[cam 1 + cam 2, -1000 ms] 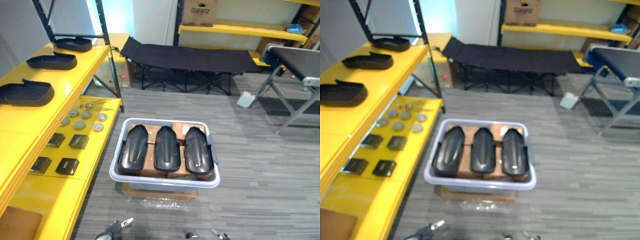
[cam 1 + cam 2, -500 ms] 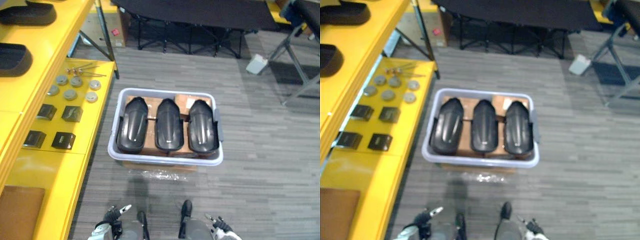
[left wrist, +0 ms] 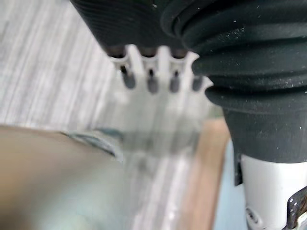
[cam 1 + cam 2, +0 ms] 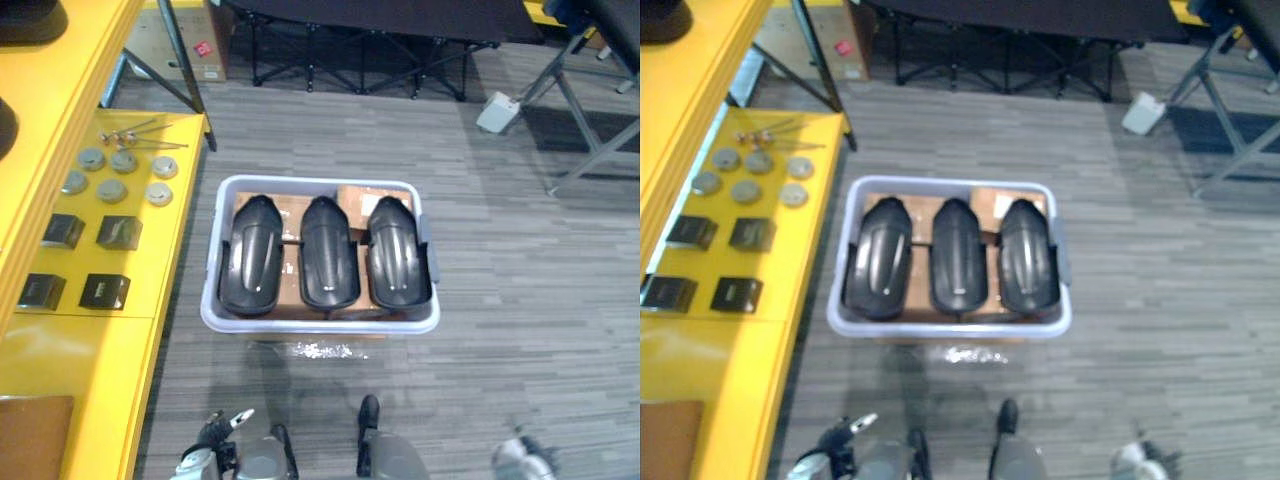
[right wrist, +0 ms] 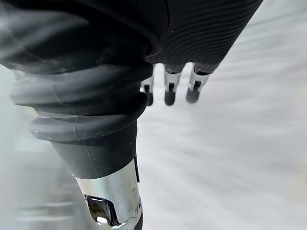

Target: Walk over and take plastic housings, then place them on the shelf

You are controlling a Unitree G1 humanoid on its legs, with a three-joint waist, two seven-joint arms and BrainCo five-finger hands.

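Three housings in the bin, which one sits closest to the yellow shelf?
The leftmost housing, by the bin wall facing the yellow shelf; the other two lie farther right.

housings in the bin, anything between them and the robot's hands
Nothing visible does: the three housings lie uncovered in the grey bin, with open floor between it and the left hand and right hand.

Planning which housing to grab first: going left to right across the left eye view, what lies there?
Yellow shelf → left housing → middle housing → right housing, all three in a grey tub.
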